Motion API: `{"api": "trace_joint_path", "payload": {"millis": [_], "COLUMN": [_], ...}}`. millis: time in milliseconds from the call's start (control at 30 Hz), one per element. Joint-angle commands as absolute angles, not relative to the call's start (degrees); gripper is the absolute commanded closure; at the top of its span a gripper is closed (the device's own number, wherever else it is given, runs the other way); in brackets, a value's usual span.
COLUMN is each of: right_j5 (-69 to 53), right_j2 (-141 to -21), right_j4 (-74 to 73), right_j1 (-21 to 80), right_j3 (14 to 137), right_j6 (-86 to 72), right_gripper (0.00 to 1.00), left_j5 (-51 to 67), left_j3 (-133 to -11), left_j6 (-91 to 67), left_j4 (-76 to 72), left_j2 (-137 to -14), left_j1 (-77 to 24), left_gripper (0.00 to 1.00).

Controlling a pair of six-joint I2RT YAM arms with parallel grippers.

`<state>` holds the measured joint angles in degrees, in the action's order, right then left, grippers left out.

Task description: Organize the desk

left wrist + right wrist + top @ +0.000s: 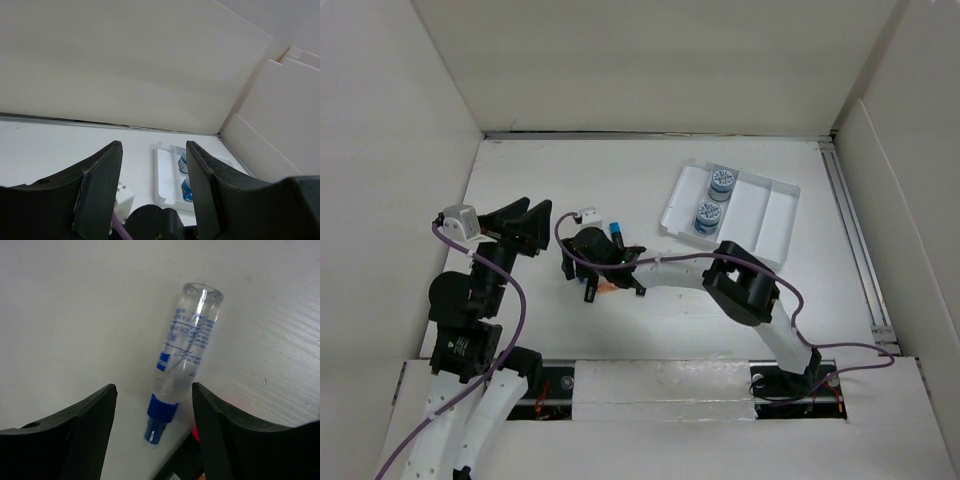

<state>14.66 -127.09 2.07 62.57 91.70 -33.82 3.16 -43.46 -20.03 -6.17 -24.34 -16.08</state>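
Care seemed due: the right gripper (pixel 153 390), jaws apart and empty, hung above the clear blue-capped plastic bottle (pixel 189 347) lying midway across the large flat white desk (pixel 70 310), and should straddle its body squarely.

Looks like a robotics lab test cell rather than a home or office. Walled on three sides by tall plain white boards (pixel 650 60), beyond the black left fingers (pixel 100 180) and out to either side. Floored by a large flat matte white desk (pixel 570 180). Edged by a thin grey metal rail (pixel 855 240) well to the right of the black right fingers (pixel 85 430). Fitted with two white-and-black robot arms (pixel 760 300) bolted at the near edge, behind the fingers, trailing loose purple cables (pixel 524 303). Set with test props: a small white ribbed compartment tray (pixel 775 215) beyond and right of the right fingers, and a clear plastic bottle with a blue cap (pixel 187 350) lying between them.
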Motion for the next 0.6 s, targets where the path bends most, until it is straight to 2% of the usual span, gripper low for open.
{"api": "trace_joint_path", "payload": {"millis": [0, 167, 233, 267, 300, 367, 400, 467, 567], "right_j5": [15.91, 18.02, 18.11, 18.19, 18.19, 17.93, 17.41, 17.31, 17.66], "right_j2": [-129.28, -131.31, -131.83, -132.53, -132.8, -133.06, -133.07, -132.72, -131.4], "right_j4": [0.18, 0.18, 0.18, 0.18, 0.18, 0.18, 0.18, 0.18, 0.35], "right_j1": [62.14, 62.14, 62.14, 62.14, 62.14, 62.14, 62.14, 62.14, 61.61], "right_j3": [95.1, 96.24, 97.29, 98.6, 99.31, 100.45, 100.89, 101.86, 100.3], "right_j6": [-33.49, -33.66, -33.66, -33.49, -33.57, -33.49, -33.49, -33.49, -34.27], "right_gripper": [0.34, 0.37, 0.43, 0.49, 0.61, 0.69, 0.78, 0.87, 0.93], "left_j5": [3.34, 3.43, 3.95, 4.04, 3.78, 3.52, 3.43, 3.78, 3.52], "left_j3": [-44.21, -44.12, -44.12, -44.12, -44.03, -44.03, -44.12, -44.03, -44.03], "left_j6": [-19.95, -19.95, -20.04, -20.13, -19.95, -19.95, -19.95, -19.95, -19.86], "left_j4": [-8.53, -8.79, -8.88, -8.96, -9.05, -8.88, -8.79, -9.05, -8.88], "left_j2": [-23.64, -23.47, -23.38, -23.29, -23.2, -23.29, -23.29, -23.12, -23.29], "left_j1": [-16.17, -16.17, -16.17, -16.17, -16.17, -16.17, -16.17, -16.17, -16.17], "left_gripper": [0.51, 0.51, 0.51, 0.51, 0.51, 0.51, 0.51, 0.51, 0.51]}}
